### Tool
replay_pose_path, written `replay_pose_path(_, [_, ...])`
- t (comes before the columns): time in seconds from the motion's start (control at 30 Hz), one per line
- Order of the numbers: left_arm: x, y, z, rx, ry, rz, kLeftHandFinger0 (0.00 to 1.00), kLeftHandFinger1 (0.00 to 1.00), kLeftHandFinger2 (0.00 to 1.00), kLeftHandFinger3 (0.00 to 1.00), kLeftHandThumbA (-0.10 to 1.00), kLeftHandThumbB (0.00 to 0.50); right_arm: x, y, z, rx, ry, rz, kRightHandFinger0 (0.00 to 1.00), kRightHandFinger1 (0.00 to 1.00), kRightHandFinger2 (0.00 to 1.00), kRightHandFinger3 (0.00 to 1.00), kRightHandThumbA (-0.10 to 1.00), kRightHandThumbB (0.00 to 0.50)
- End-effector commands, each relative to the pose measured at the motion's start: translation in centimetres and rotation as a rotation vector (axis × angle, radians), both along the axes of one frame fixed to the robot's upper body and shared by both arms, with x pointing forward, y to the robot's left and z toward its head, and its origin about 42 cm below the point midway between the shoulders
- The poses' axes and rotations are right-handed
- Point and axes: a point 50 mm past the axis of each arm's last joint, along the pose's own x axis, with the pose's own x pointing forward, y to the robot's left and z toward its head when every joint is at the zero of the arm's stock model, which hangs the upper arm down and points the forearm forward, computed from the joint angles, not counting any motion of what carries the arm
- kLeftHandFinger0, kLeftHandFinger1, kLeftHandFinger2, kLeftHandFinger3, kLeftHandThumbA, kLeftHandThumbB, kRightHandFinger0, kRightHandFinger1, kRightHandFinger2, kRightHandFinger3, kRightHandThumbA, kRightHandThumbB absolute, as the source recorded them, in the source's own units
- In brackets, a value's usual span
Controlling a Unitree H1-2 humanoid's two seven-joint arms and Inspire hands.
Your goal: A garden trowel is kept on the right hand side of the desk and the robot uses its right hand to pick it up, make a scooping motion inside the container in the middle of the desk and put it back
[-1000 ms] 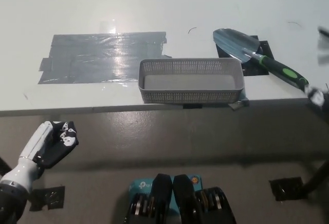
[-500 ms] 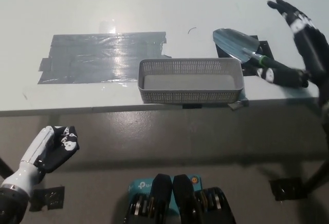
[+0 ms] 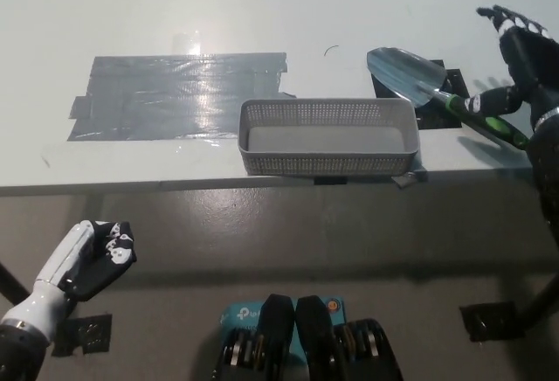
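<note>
The garden trowel (image 3: 430,86) lies on the right side of the white desk, its silver blade pointing up-left and its black and green handle running down-right. A grey mesh container (image 3: 327,135) stands at the desk's front edge in the middle, with nothing in it. My black right hand (image 3: 521,62) hovers open over the trowel's handle at the far right, fingers spread, holding nothing. My white left hand (image 3: 86,259) rests low at the lower left, below the desk, with its fingers loosely curled and nothing in it.
A large patch of grey tape (image 3: 179,94) covers the desk left of the container. A black marker patch (image 3: 437,106) lies under the trowel. The desk's front edge (image 3: 131,183) runs across the picture, with grey floor below it.
My right hand came up from the right edge and now hovers open above the trowel's handle. The trowel and container have not moved. The camera shifted slightly.
</note>
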Motion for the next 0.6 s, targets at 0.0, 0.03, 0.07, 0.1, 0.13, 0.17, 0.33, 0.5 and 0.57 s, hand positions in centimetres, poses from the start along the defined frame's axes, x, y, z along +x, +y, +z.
replay_pose_path(0.0, [0.1,0.8,1.6,0.034,-0.05,-0.013,0.0,0.0,0.0,0.04,-0.1,0.5,1.2,-1.5,2.6,-0.04,0.008,-0.072,1.0,1.0,1.0,1.0,1.0,0.5])
replay_pose_path(0.03, [0.1,0.8,1.7,0.035,-0.048,-0.015,0.0,0.0,0.0,0.04,-0.1,0.5,1.2,-1.7,2.0,-0.034,0.031,-0.077,1.0,1.0,1.0,1.0,1.0,0.5])
replay_pose_path(0.07, [0.2,0.9,1.9,0.042,-0.046,-0.011,0.0,0.0,0.0,0.06,-0.1,0.5,1.4,-1.8,1.5,-0.015,0.05,-0.086,1.0,1.0,1.0,1.0,1.0,0.5])
replay_pose_path(0.1, [0.2,0.9,1.9,0.042,-0.043,-0.011,0.0,0.0,0.0,0.07,-0.1,0.5,1.4,-1.9,0.9,0.002,0.073,-0.086,1.0,1.0,1.0,1.0,1.0,0.5])
replay_pose_path(0.13, [0.2,0.9,1.9,0.04,-0.039,-0.011,0.0,0.0,0.0,0.08,-0.1,0.5,1.4,-2.1,0.2,0.025,0.103,-0.085,1.0,1.0,1.0,1.0,1.0,0.5])
replay_pose_path(0.17, [0.2,0.9,1.9,0.047,-0.036,-0.014,0.0,0.0,0.0,0.08,-0.1,0.5,1.4,-2.1,-0.3,0.028,0.119,-0.085,1.0,1.0,1.0,1.0,1.0,0.5])
replay_pose_path(0.33, [0.1,0.6,1.6,0.05,-0.021,-0.027,0.0,0.0,0.0,0.08,-0.1,0.5,1.0,-1.3,-2.0,0.033,0.165,-0.039,1.0,1.0,1.0,1.0,1.0,0.5])
replay_pose_path(0.5, [0.0,0.6,1.5,0.045,-0.014,-0.033,0.0,0.0,0.0,0.09,-0.1,0.5,1.8,-1.8,-1.8,0.039,0.199,-0.047,1.0,1.0,1.0,1.0,1.0,0.5])
replay_pose_path(0.57, [-0.1,0.6,1.2,0.04,-0.009,-0.031,0.0,0.0,0.0,0.1,-0.1,0.5,2.1,-2.1,-1.8,0.044,0.211,-0.055,1.0,1.0,1.0,1.0,1.0,0.5])
